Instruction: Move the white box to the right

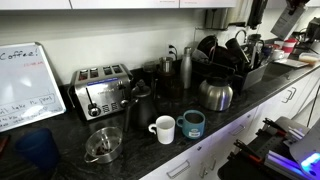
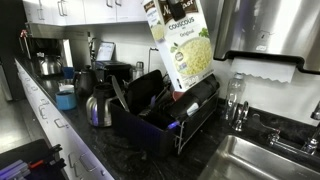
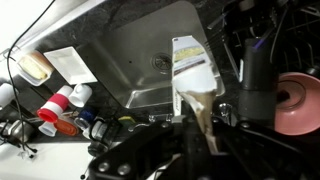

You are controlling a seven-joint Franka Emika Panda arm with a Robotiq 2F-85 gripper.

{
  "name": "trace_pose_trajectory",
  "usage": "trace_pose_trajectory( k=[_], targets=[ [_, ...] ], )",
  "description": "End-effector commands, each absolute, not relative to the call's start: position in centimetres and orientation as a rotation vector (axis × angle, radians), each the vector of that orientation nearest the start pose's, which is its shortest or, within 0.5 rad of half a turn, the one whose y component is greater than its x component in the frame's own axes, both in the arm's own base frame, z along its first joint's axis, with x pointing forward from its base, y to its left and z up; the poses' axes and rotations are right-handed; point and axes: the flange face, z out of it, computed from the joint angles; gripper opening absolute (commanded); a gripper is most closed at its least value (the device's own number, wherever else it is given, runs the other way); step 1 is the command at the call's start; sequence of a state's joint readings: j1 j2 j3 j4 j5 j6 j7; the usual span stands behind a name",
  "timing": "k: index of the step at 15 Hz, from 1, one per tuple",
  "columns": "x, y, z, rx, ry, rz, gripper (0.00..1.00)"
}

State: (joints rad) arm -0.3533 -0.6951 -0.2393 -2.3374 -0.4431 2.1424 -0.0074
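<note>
The white box (image 2: 181, 45) is a tall couscous carton with a brown top and a food picture. It hangs tilted in the air above the sink. In the wrist view the box (image 3: 190, 62) points away from me over the steel sink (image 3: 140, 50). My gripper (image 3: 198, 118) is shut on its near end. The gripper itself is mostly out of the top of the frame in the exterior view that shows the box.
A steel kettle (image 1: 215, 95) (image 2: 98, 110), a toaster (image 1: 100, 92), a white mug (image 1: 163, 129), a teal mug (image 1: 192, 123) and a whiteboard (image 1: 25, 85) are on the dark counter. A faucet (image 2: 240, 112) is behind the sink. The dish rack (image 1: 240, 68) holds several utensils.
</note>
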Motion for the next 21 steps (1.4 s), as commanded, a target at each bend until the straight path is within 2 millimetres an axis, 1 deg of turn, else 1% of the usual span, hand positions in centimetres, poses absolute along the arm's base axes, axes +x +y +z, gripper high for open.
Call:
trace_pose_trajectory(
  k=[1, 5, 7, 9, 11, 14, 16, 18, 20, 21],
  targets=[
    [29.2, -27.7, 60.8, -3.384, 0.808, -0.623, 0.01],
    [27.1, -31.4, 57.5, -3.337, 0.892, -0.493, 0.01],
    [25.9, -32.7, 55.9, -3.312, 0.903, -0.438, 0.01],
    [24.8, -33.3, 54.2, -3.290, 0.898, -0.398, 0.01],
    [24.3, -33.1, 52.7, -3.265, 0.861, -0.373, 0.01],
    [24.3, -31.8, 50.7, -3.237, 0.772, -0.333, 0.01],
    [24.5, -31.2, 49.9, -3.222, 0.713, -0.328, 0.01],
    [24.7, -30.5, 49.8, -3.220, 0.645, -0.339, 0.01],
    [25.6, -29.2, 49.2, -3.231, 0.579, -0.373, 0.01],
    [26.6, -28.2, 48.4, -3.233, 0.545, -0.388, 0.01]
  ],
)
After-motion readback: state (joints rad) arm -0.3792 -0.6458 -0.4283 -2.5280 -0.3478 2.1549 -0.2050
